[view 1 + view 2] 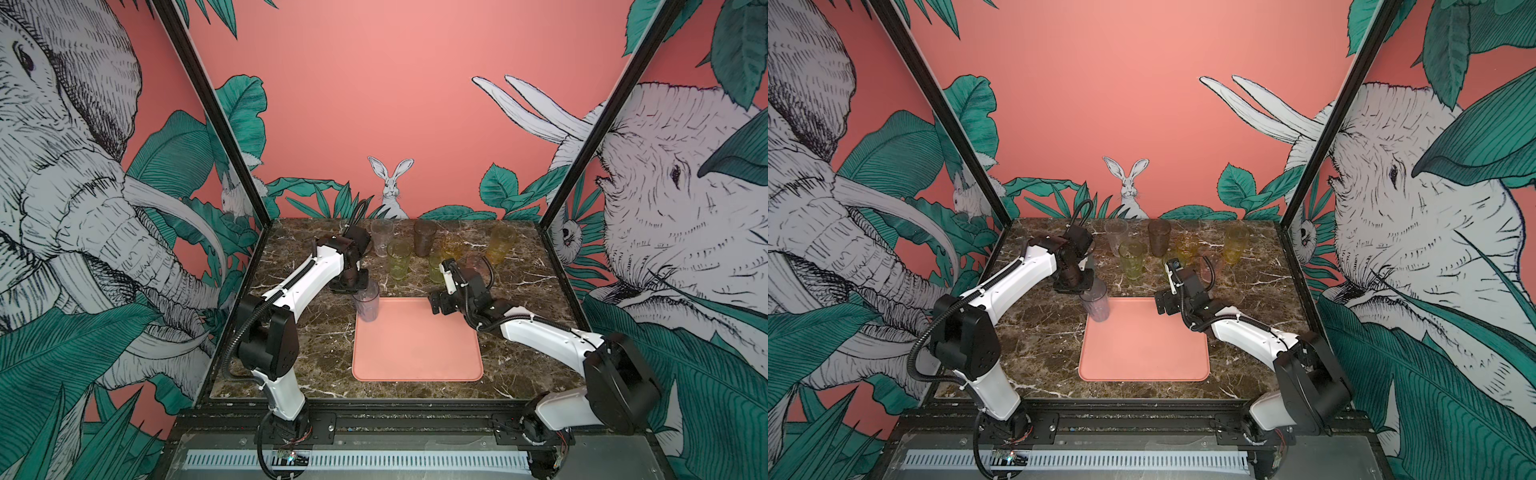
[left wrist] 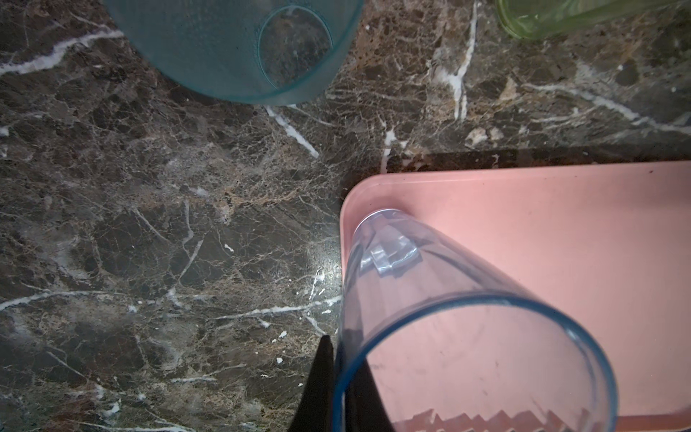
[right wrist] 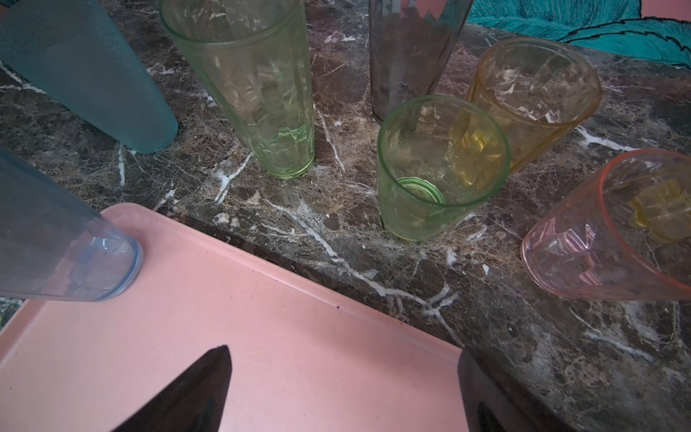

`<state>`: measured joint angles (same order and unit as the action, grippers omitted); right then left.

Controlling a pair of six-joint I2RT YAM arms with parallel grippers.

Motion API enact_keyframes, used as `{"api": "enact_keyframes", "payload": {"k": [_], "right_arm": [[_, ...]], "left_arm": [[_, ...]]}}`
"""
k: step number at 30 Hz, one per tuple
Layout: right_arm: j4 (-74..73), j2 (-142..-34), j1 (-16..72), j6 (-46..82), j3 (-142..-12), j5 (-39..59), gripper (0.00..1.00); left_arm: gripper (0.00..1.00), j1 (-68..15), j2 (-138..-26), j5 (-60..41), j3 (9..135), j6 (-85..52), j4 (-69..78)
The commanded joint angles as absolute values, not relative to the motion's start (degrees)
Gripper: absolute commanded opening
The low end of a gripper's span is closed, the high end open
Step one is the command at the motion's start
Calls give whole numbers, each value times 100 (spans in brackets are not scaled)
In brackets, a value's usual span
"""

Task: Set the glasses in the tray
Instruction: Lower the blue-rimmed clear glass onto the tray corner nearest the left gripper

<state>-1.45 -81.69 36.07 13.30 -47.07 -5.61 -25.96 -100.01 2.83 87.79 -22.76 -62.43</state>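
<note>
The salmon-pink tray [image 1: 415, 349] lies in the middle of the marble table, seen in both top views. A tall, clear, grey-violet glass [image 1: 366, 305] [image 2: 448, 299] has its base in the tray's far left corner [image 3: 112, 269]. My left gripper [image 2: 338, 381] is shut on its rim, with one finger inside the wall and one outside. My right gripper [image 3: 342, 353] hangs open and empty over the tray's far right corner [image 1: 436, 305]. Several more glasses stand on the table behind the tray.
Behind the tray stand a tall green glass [image 3: 258, 93], a short green one [image 3: 437, 168], a smoky brown one [image 1: 424, 237], a clear one [image 1: 381, 237], amber ones [image 3: 534, 93] [image 1: 500, 243] and a pink one [image 3: 605, 239]. A frosted blue glass [image 2: 239, 48] stands near my left gripper.
</note>
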Motion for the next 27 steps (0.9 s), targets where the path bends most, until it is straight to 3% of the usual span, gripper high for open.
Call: {"api": "enact_keyframes", "payload": {"k": [1, 13, 19, 27], "right_arm": [[-267, -8222, 3647, 1362, -4746, -634, 97], [-236, -8225, 3647, 1370, -4755, -657, 97], [-264, -8230, 3647, 1382, -4746, -659, 97], [-243, -8245, 3649, 1390, -4748, -661, 97]], "left_arm": [[0, -2611, -10070, 323, 8996, -2338, -6227], [0, -2610, -10336, 380, 9322, -2284, -6381], [25, -2610, -10230, 376, 9327, -2290, -6352], [36, -2611, -10079, 326, 9386, -2241, -6333]]}}
